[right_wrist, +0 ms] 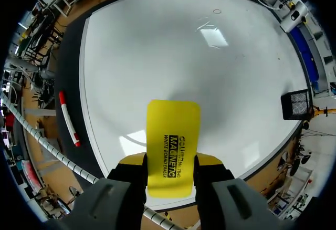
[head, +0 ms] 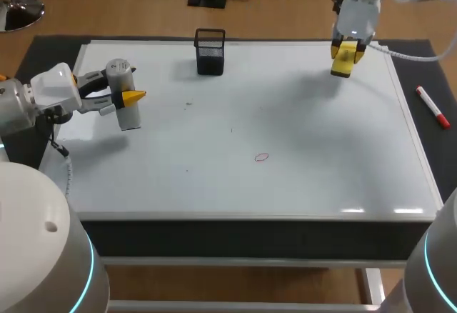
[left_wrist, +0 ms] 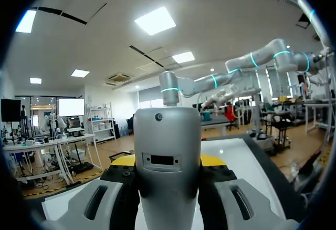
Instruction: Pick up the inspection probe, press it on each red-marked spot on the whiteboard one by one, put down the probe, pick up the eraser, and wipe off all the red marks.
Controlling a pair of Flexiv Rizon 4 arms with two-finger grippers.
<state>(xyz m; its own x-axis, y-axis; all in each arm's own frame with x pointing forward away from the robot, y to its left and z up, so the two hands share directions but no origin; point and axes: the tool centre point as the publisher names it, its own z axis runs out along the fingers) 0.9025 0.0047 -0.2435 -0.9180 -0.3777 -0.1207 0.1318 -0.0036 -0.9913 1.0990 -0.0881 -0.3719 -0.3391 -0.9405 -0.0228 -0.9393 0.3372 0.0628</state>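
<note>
Glossy whiteboard (head: pixel 307 134); smooth matt plastic probe (left_wrist: pixel 167 151); smooth plastic eraser (right_wrist: pixel 173 135); black mesh holder (head: pixel 210 54).

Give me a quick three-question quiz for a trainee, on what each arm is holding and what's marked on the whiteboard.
1. True or false: the left gripper is shut on the inspection probe.
2. What does the right gripper hold? A) a cloth, B) the yellow eraser, C) nothing.
3. How many red marks show on the whiteboard?
Key: 1 true; 2 B; 3 one.
</note>
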